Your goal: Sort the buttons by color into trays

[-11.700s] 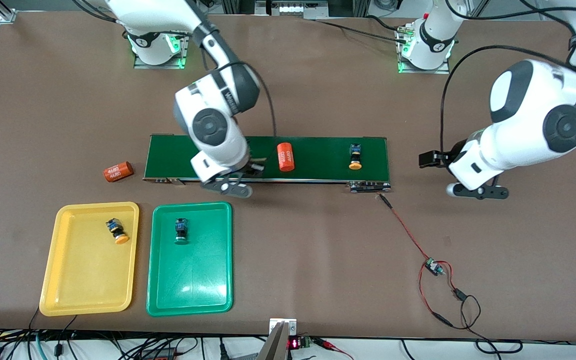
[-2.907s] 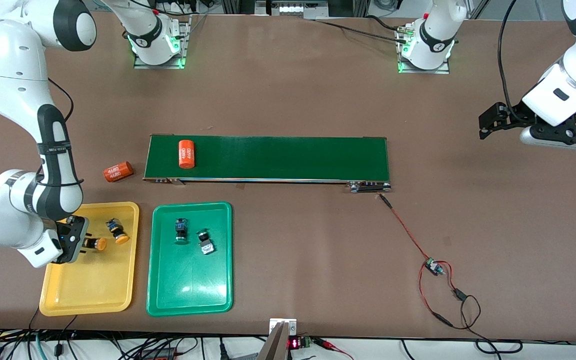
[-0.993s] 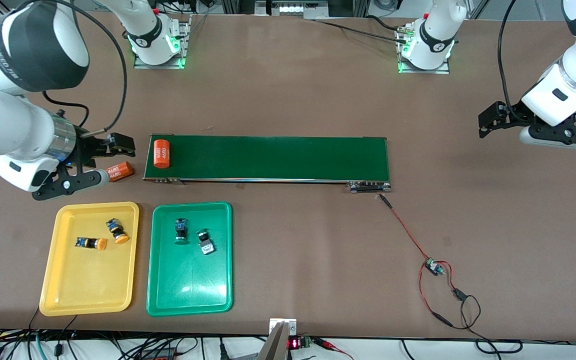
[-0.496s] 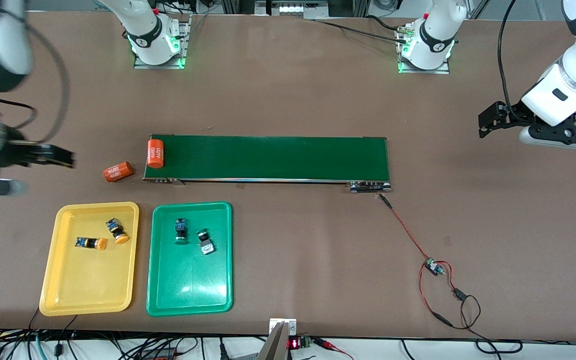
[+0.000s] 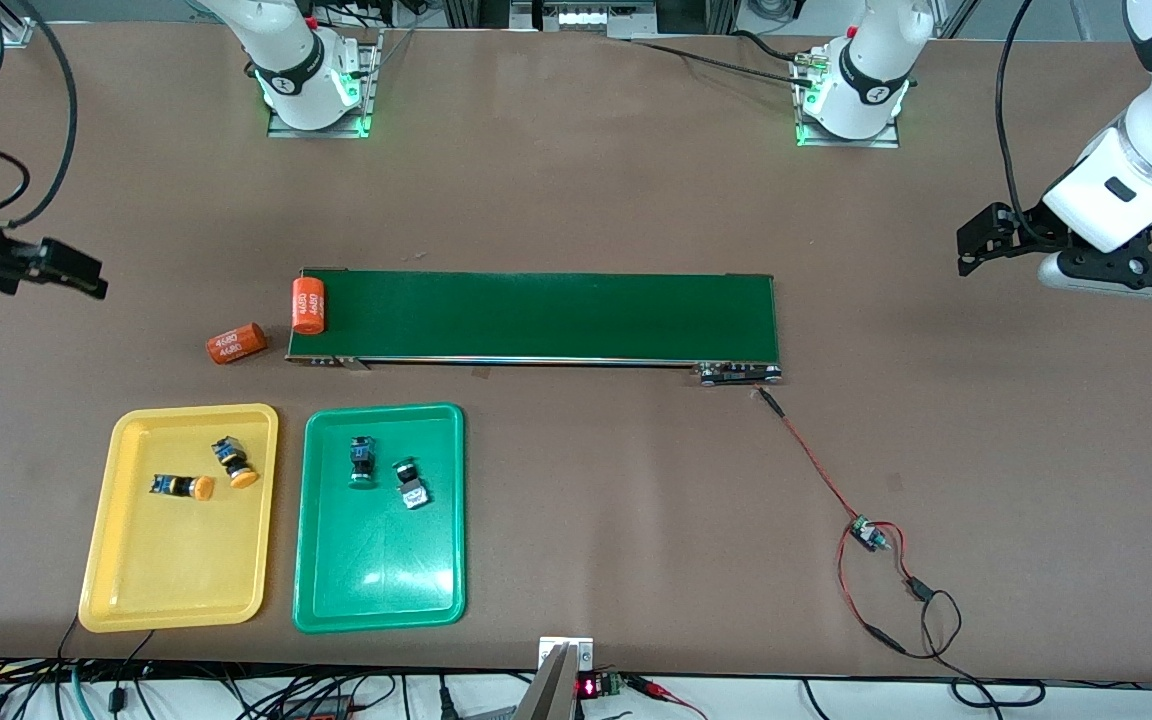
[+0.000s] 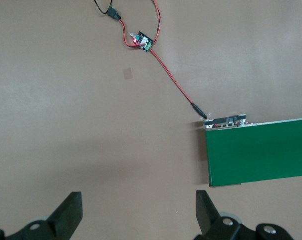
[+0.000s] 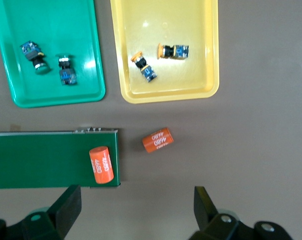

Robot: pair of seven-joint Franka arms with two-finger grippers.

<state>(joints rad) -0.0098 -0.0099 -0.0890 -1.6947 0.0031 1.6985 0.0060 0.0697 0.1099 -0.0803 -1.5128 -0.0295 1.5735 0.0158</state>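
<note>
The right end effector [image 5: 56, 270] hung with its fingers spread and nothing between them, high over the bare bench at the right arm's end, partly cut off by the frame edge in the front view. Half a second before it had been lower and closer to the trays, and a second before it was just beside the loose orange cylinder [image 5: 236, 343]; it had pulled up and away since. In its wrist view the two fingertips [image 7: 66, 202] stood wide apart, empty.

The left end effector [image 5: 981, 245] waited over the bench at the left arm's end — fingers spread, holding nothing, in the same place as in the last few frames.

All four buttons lay in the trays, well apart from both end effectors. The two orange-capped buttons [image 5: 235, 462] [image 5: 181, 487] lay on their sides in the yellow tray [image 5: 176, 590], close together, in the half farther from the front camera. The two green-capped buttons [image 5: 362, 462] [image 5: 412, 484] lay likewise in the green tray [image 5: 381, 600], which sat just beside the yellow one.

The second orange cylinder [image 5: 308, 305] had drifted along the dark-green belt [image 5: 556, 315] — now at its very end, toward the right arm's side. The circuit board [image 5: 867, 534] on its red-black wires was unchanged. The green caps were hard to pick out against the tray.
</note>
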